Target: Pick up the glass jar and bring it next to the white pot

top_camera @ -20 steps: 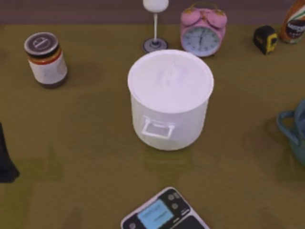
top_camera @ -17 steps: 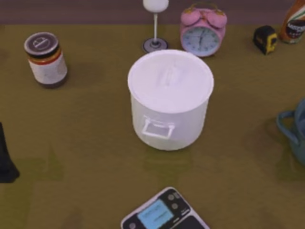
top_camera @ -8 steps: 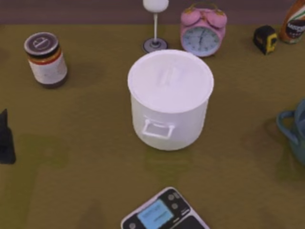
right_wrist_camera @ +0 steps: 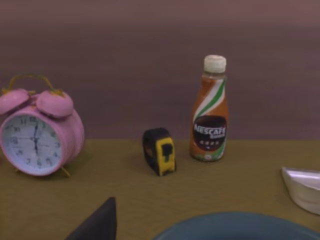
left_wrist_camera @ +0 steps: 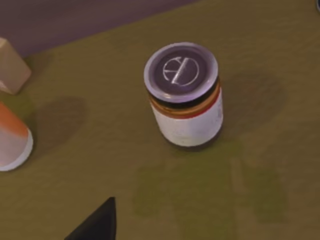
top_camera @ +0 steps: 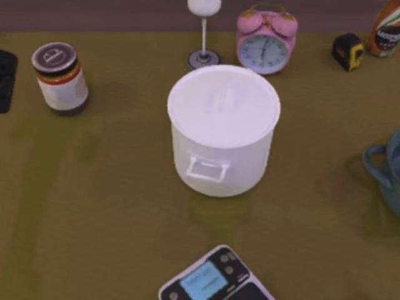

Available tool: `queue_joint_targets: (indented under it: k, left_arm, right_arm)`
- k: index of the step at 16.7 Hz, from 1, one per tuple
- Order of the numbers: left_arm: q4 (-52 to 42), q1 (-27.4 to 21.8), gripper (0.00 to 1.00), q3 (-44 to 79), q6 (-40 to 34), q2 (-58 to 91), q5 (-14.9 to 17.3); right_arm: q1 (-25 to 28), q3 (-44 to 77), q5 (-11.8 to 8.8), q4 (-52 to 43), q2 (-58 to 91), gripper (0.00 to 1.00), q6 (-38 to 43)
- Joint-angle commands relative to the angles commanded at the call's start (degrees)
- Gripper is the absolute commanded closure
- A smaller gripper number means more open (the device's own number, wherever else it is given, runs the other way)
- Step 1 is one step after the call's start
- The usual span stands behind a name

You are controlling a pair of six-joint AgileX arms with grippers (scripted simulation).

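Olive-brown worktop (top_camera: pixel 112 206), w/ the glass jar (top_camera: pixel 60 77) standing upright near its far left corner, dark round lid up, orange band under the lid, white label below. The left wrist view looks down on the same jar (left_wrist_camera: pixel 185 95); it stands alone, nothing touching it. The white pot (top_camera: pixel 223 130) sits at the centre of the worktop, lid on, rectangular side handle facing the near edge. Jar and pot are well apart (bare worktop between them).

The left gripper (top_camera: pixel 6 80) shows only as a dark shape at the top view's left edge, just beside the jar but not touching it. In the left wrist view a single dark finger tip (left_wrist_camera: pixel 97 225) pokes in at the frame's edge, so whether the fingers are spread or pressed together, I cannot tell. The right arm is out of the top view; its wrist view likewise shows just one dark finger tip (right_wrist_camera: pixel 97 225), state unclear.

Other things: a pink alarm clock (top_camera: pixel 266 40) and a white-topped stand (top_camera: pixel 204 31) behind the pot, a yellow-black tape measure (top_camera: pixel 347 51) and an orange-brown bottle (top_camera: pixel 384 28) at far right, a blue-teal pot (top_camera: pixel 386 178) at the right edge, a handheld device w/ screen (top_camera: pixel 215 278) at the near edge.
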Motion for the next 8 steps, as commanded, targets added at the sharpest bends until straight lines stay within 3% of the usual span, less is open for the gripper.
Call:
queue_joint_targets:
  k: [8]
  left_arm:
    - [-20.62, 0.73, 0.0, 42.57, 12.08, 41.99, 3.21]
  right_arm:
    - [0.0, 0.0, 0.0, 0.0, 0.0, 0.0, 0.0]
